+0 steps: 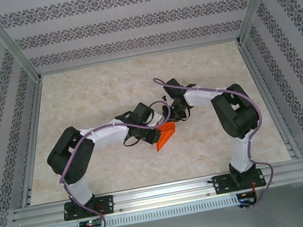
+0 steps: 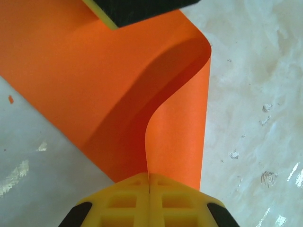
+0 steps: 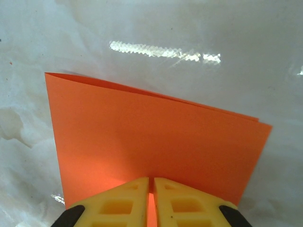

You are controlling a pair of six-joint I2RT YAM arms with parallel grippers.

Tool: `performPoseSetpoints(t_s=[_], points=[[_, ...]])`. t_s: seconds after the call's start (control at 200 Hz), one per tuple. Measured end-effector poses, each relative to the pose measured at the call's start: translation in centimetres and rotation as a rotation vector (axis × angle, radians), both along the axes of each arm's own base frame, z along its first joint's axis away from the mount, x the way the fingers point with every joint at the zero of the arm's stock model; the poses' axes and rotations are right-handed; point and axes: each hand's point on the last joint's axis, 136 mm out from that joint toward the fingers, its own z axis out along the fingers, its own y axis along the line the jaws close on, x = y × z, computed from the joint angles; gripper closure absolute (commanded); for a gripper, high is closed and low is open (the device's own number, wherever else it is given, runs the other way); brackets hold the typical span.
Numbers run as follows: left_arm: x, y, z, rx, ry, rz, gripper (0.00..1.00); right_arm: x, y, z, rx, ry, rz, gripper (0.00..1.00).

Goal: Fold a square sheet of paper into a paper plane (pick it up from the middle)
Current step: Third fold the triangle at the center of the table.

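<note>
Orange square sheet of paper [image 1: 165, 137] folded double at frame centre, left gripper [image 2: 149, 178] clamped on its curled edge, right gripper [image 3: 151, 183] still part open at the doubled layers

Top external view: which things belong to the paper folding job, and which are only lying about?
Job: square sheet of paper, folded; left gripper and right gripper, only the left shut on it.
Not the job: table, patterned walls, metal frame.
</note>
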Motion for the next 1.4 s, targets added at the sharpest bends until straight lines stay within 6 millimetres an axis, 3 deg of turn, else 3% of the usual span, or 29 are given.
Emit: performPoseSetpoints(t_s=[1.399], points=[[1.0, 1.0, -1.4, 0.053, -0.017, 0.036, 1.0, 0.0, 0.3, 0.0, 0.006, -0.001, -0.003, 0.88]])
